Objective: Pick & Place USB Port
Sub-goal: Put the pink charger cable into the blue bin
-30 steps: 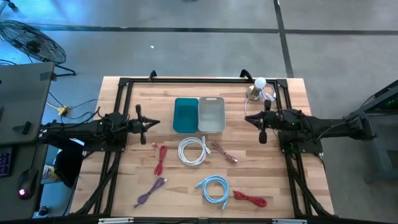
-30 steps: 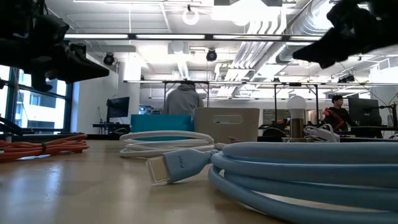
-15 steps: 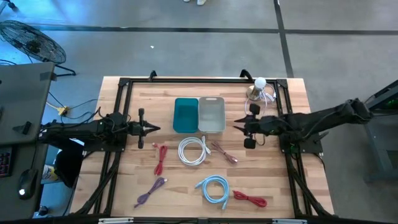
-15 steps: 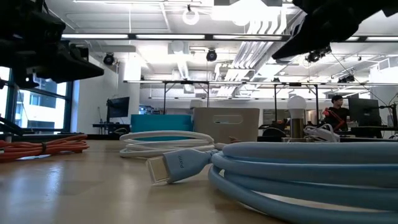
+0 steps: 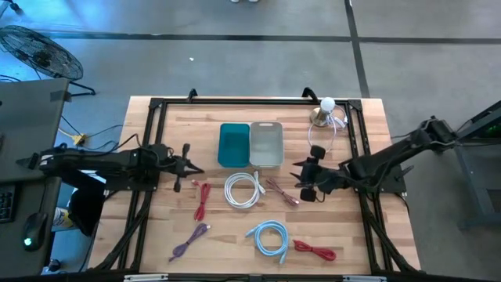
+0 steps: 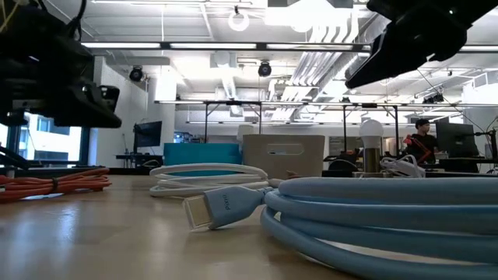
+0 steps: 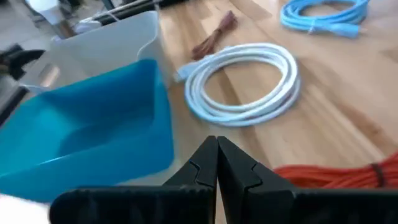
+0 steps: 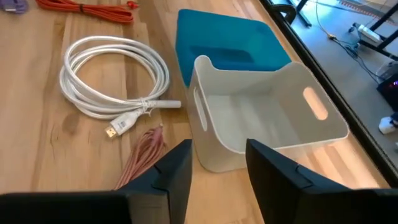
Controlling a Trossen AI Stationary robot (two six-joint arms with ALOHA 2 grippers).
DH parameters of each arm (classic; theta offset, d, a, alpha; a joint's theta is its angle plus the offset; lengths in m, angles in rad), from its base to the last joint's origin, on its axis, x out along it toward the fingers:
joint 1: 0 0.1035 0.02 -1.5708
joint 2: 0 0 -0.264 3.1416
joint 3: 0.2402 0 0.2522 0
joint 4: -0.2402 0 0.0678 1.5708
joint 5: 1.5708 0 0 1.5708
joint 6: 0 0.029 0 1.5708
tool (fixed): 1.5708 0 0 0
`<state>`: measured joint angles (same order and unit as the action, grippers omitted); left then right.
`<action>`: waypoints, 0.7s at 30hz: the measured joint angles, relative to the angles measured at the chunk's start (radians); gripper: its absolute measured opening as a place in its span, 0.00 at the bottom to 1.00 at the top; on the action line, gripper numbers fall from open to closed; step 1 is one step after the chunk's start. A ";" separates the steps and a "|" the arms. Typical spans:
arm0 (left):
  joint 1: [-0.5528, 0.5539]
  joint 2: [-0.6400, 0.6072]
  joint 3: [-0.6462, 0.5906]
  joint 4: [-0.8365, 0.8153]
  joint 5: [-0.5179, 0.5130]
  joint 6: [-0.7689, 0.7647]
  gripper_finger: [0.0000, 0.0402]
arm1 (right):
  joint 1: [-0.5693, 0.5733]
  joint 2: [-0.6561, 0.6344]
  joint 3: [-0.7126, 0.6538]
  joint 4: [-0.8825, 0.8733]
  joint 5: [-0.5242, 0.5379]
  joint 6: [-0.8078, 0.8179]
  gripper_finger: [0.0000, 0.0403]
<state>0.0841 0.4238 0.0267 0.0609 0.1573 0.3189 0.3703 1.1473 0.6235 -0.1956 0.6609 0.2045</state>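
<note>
Right gripper [image 5: 300, 179]: centre-right of the high view, fingers parted, empty, above the pink cable [image 5: 282, 191]. Left gripper [image 5: 196, 169]: centre-left, fingers pressed together, empty, beside the teal bin [image 5: 233, 145].

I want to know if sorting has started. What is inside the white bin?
Nothing shows inside the white bin: the right wrist view sees bare walls and floor. Only the corner behind its near wall is hidden. The blue bin beside it also looks empty.
</note>
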 joint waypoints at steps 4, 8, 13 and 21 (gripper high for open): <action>0.000 0.065 0.043 0.007 0.064 -0.071 0.02 | 0.019 0.023 0.000 0.017 -0.007 0.039 0.40; 0.000 0.117 0.088 0.013 0.105 -0.092 0.09 | 0.051 0.051 0.000 0.035 -0.039 0.087 0.43; 0.000 0.163 0.130 0.019 0.097 -0.041 0.24 | 0.081 0.111 0.000 0.044 -0.051 0.170 0.45; 0.000 0.183 0.139 -0.003 0.062 -0.001 0.41 | 0.090 0.238 0.000 0.151 -0.128 0.269 0.45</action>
<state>0.0841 0.6067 0.1654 0.0575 0.2195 0.3176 0.4608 1.3850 0.6231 -0.0448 0.5329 0.4732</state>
